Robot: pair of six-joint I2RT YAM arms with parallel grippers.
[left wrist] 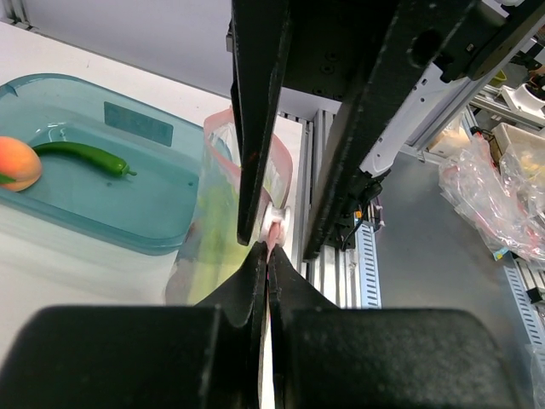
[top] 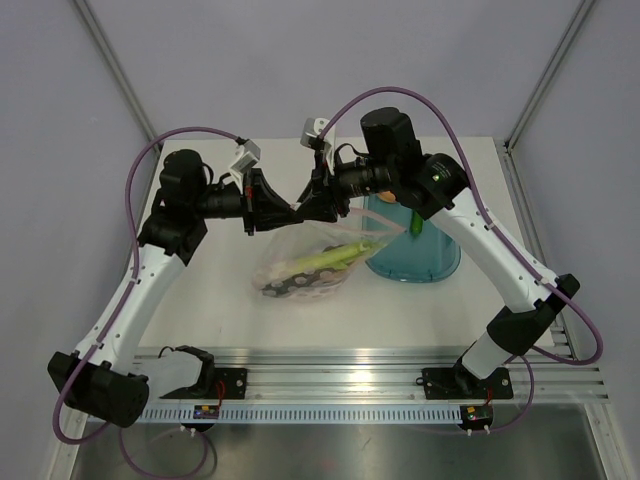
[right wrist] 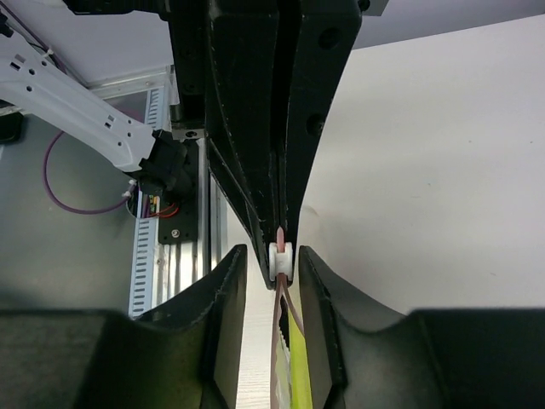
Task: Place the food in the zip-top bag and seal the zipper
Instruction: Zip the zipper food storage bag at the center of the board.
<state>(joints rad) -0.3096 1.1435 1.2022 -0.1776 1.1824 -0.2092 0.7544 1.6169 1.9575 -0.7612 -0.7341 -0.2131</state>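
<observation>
My left pincer (left wrist: 268, 256) is pressed fully together on the thin pinkish-red zipper strip (right wrist: 282, 233) of the crinkly clear plastic zip-top bag (top: 300, 272), and the strip comes up pinched flat between the black pads. My right pincer (right wrist: 272, 253) meets it nose to nose just above the bag. Its two matt black fingers stand a narrow gap apart, on either side of a small white plastic slider (right wrist: 281, 258) that rides on the strip. One finger looks to touch the slider, and the other shows a sliver of space.

The bag hangs below both pincers by its mouth edge. Its film is wrinkled and glossy, and it slopes down toward the near side of the white tabletop (top: 220, 300). Inside it lie long light green stalks (top: 335, 255), smooth and slightly curved, with a dark speckled piece near the bottom that I cannot identify.

Just beside the bag, on my right, sits a translucent teal oblong tray (left wrist: 136, 226) with rounded corners and a raised rim. In it are a slim, glossy dark green chili (left wrist: 85, 158) and a round orange peach (left wrist: 17, 164) with a matt skin. The two touch at the chili's pointed tip.
</observation>
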